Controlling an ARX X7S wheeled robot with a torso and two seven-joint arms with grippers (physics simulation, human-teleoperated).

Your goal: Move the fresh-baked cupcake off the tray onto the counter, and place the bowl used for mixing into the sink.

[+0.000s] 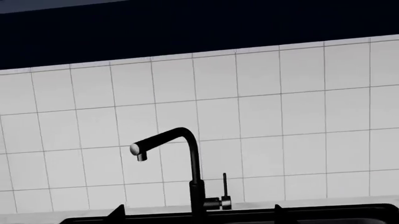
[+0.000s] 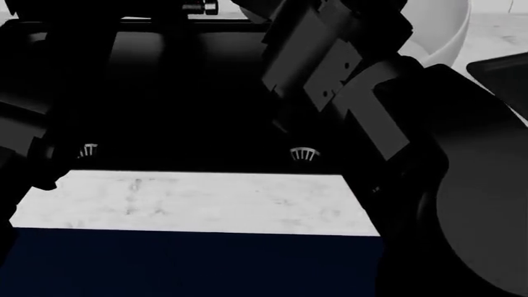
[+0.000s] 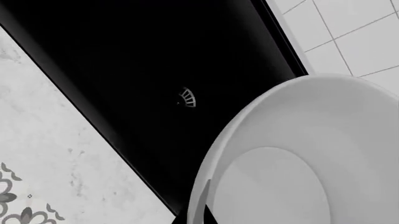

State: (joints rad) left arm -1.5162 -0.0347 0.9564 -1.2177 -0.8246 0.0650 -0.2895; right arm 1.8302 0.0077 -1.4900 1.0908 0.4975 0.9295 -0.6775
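1. The right pincer (image 3: 194, 215) is seen only as a dark tip at the rim of the bowl (image 3: 311, 163) in the right wrist view; a thin finger lies against the rim, so the rim appears to be clamped, though the full fingers are hidden.
2. The bowl is shown tilted, its pale interior and round base facing the wrist camera, and it is held over the far right part of the sink (image 3: 156, 70).
3. In the head view the bowl (image 2: 441, 31) is glimpsed as a white curve behind the right arm (image 2: 347, 68), at the sink's right end.
4. A silver drain strainer (image 3: 187, 98) is seen in the basin below the bowl; two strainers (one per basin) are visible from the head (image 2: 303, 153).
5. The marble surface (image 2: 190, 201) is seen as a pale strip in front of the sink.
6. A corner of the tray (image 2: 505, 77) is visible at the right; the cupcake cannot be seen in any view.
7. The left pincer's state cannot be told: only two small dark tips are caught at the frame edge of its wrist view, which faces a black faucet (image 1: 187, 158) and a white tiled wall (image 1: 281, 116).
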